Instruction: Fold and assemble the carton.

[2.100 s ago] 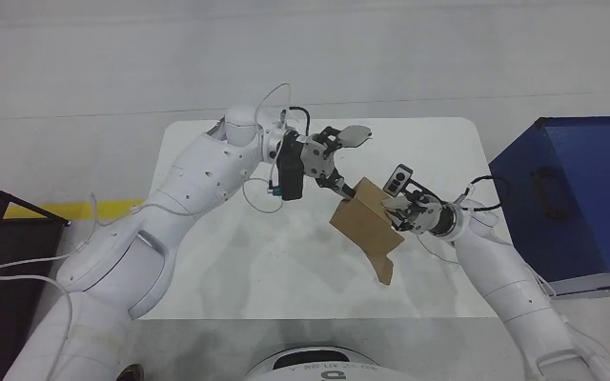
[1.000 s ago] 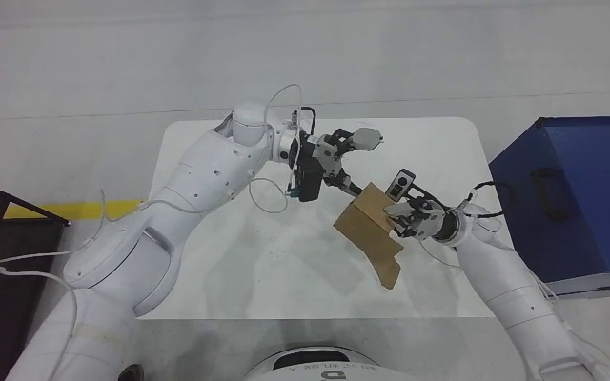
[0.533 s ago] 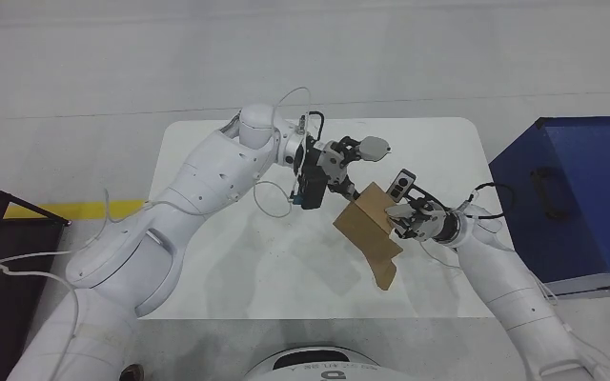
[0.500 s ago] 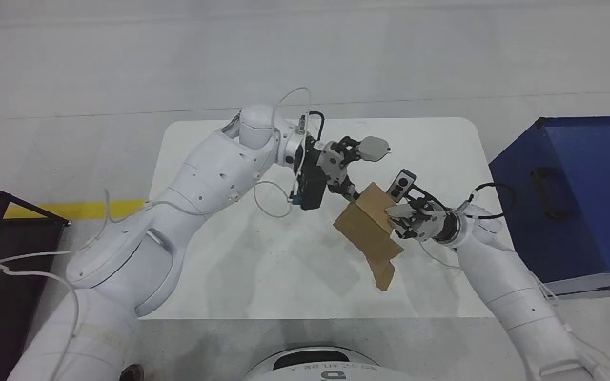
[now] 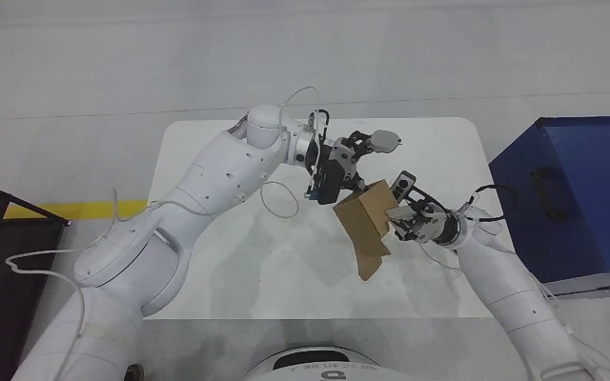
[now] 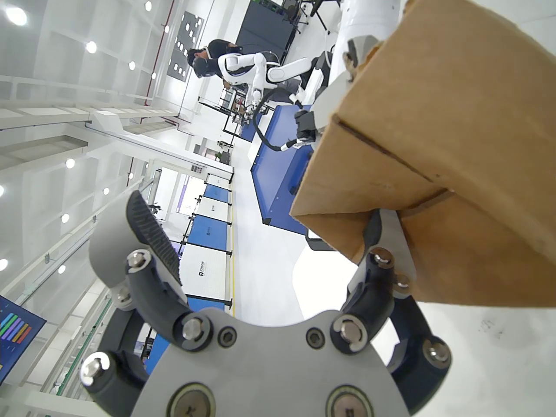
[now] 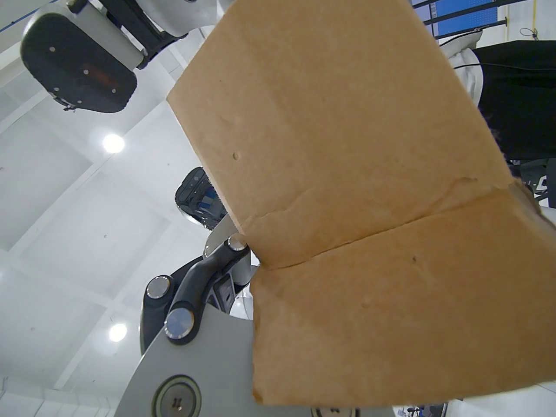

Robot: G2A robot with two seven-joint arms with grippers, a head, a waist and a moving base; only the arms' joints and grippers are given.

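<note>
Top view: the carton hangs above the table, toward 3 o'clock of its centre. Its lower flap now points to about 6 o'clock, swung in from where it trailed half a second ago. The left gripper has shifted further toward 3 o'clock and sits at the carton's 12 o'clock. The right gripper clamps the carton's 3 o'clock edge.

Left wrist view: the left gripper's fingers are spread wide, and the other finger touches the carton's folded corner. The blue panels behind carry white print.

Right wrist view: the carton is pinched beside one visible finger.
</note>
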